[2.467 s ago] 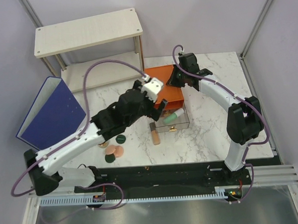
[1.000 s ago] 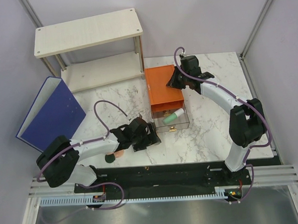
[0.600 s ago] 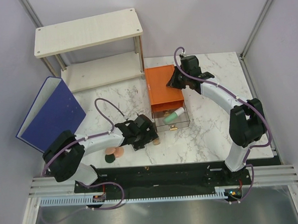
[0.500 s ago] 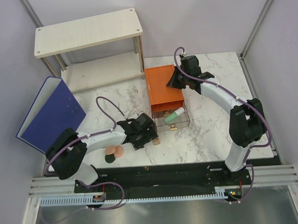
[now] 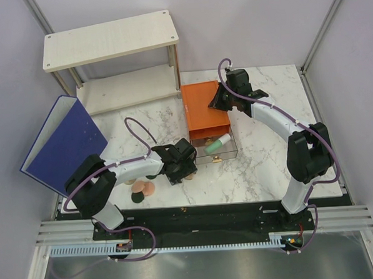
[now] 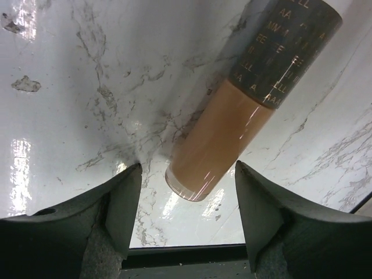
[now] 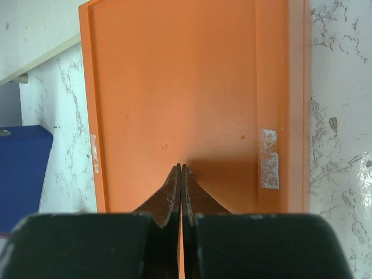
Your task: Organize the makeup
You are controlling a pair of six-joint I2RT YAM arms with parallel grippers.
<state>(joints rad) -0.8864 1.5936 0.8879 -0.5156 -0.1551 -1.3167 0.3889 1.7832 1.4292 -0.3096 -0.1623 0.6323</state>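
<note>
Makeup sits in two camps at this moment. One mint-green tube (image 5: 219, 142) lies inside the clear drawer (image 5: 232, 151), which stands pulled out from the front of the orange box (image 5: 203, 104). A small gold item (image 5: 216, 160) shows at the drawer's front edge, too small to tell whether it is in or out. Everything else is loose on the marble table (image 5: 263, 167).

Front and centre is the peach tube (image 6: 224, 139), flat on its side, dark cap pointing away in the left wrist view. The left gripper (image 6: 187, 168) is down low over its base end, fingers spread wide, one on each side, neither touching it. The grab looks set up but not yet made.

Off to the left, near the table's front edge, lie two peach discs (image 5: 145, 188) with a dark green compact (image 5: 138, 198) just beside them, well apart from the drawer.

Over on the box, the right gripper (image 7: 181, 168) has its fingers pressed together, tips on the orange lid, apparently steadying it.

By this reckoning the job is early: one piece surely stowed, the tube next, the discs and compact to follow, the drawer to push in.
</note>
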